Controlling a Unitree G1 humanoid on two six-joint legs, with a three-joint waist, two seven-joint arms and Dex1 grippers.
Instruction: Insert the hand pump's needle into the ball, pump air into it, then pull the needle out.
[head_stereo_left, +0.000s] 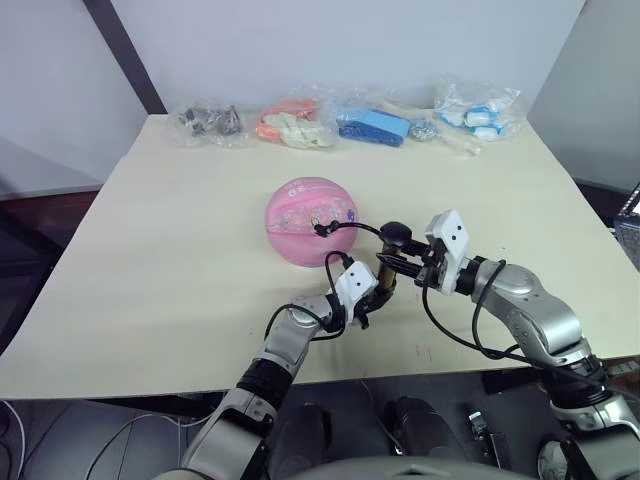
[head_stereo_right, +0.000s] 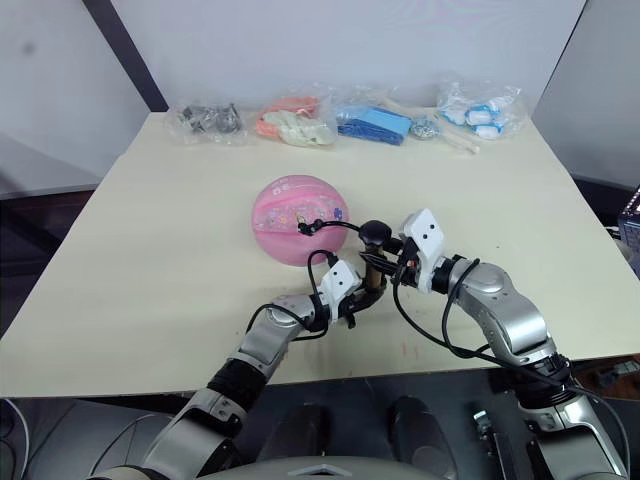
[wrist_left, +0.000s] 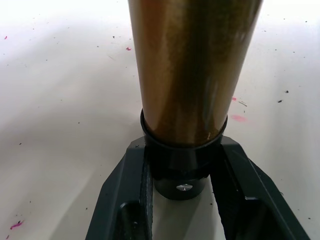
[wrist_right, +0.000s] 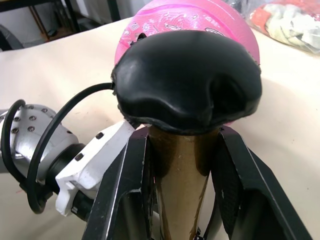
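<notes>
I am standing the hand pump (head_stereo_left: 386, 272) upright on the counter (head_stereo_left: 150, 260), just below and right of the ball (head_stereo_left: 310, 220) at the middle of the frame. My left gripper (wrist_left: 182, 165) is clamping the black base collar of the gold tube, pinning it down so the barrel cannot tip while air is being driven. My right gripper (wrist_right: 182, 165) is closing around the top of the tube right under the black handle (wrist_right: 187, 80), placed there, I judge, to work the plunger. The thin black hose (head_stereo_left: 345, 228) is arcing from behind the pump's head over to the ball's near side, where it meets the pink skin; the needle itself is too small to make out, so I cannot tell how deep it is sitting.

Clear bags of parts (head_stereo_left: 380, 122) are lying along the counter's far edge at the top of the frame, close together. Nothing is blocking the pump stroke; only the short hose is limiting how far I may shift.
</notes>
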